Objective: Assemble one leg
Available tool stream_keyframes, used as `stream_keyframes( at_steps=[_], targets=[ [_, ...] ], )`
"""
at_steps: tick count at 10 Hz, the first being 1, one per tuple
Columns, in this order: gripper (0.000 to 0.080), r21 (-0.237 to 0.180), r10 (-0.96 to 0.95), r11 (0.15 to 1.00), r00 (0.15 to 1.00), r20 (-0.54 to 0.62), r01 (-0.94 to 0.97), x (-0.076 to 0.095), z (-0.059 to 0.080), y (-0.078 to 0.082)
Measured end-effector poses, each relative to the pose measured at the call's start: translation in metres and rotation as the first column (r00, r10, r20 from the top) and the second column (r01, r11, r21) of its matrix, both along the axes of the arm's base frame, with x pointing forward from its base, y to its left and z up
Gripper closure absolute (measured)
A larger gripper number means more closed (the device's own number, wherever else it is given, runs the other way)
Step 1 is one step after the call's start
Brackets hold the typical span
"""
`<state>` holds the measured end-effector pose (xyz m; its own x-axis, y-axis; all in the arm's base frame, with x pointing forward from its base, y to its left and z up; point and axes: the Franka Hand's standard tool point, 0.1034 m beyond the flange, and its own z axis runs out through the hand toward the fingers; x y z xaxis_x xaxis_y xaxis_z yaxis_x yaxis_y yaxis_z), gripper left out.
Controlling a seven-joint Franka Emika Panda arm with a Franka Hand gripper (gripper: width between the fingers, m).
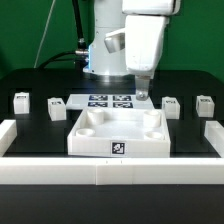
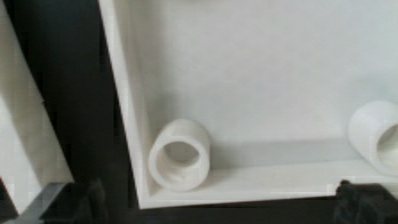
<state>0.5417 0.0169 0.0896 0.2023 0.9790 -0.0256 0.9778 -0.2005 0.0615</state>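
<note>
Four small white legs with tag markers stand on the black table in the exterior view: two at the left and two at the right. My gripper hangs over the front right corner of the large white tray-like piece, apart from every leg. In the wrist view my gripper is open and empty; its dark fingertips show at the frame's edge. Beneath them is the tray-like piece with a round corner recess. No leg shows in the wrist view.
The marker board lies behind the tray-like piece. A low white wall runs along the front and up both sides. The arm's base stands at the back.
</note>
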Motion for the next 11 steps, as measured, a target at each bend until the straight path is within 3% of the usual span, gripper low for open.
stream_keyframes(
  at_steps=[6,9,11],
  targets=[
    [0.0150,-0.001,0.020,1.000,1.000,-0.005,-0.020,-0.002,-0.001,-0.004],
    [0.0150,0.015,0.025,1.000,0.999,-0.043,-0.024,-0.047,-0.030,0.008],
    [0.0150,0.022,0.027,0.999,0.998,-0.053,-0.026,-0.062,-0.040,0.009]
  ],
)
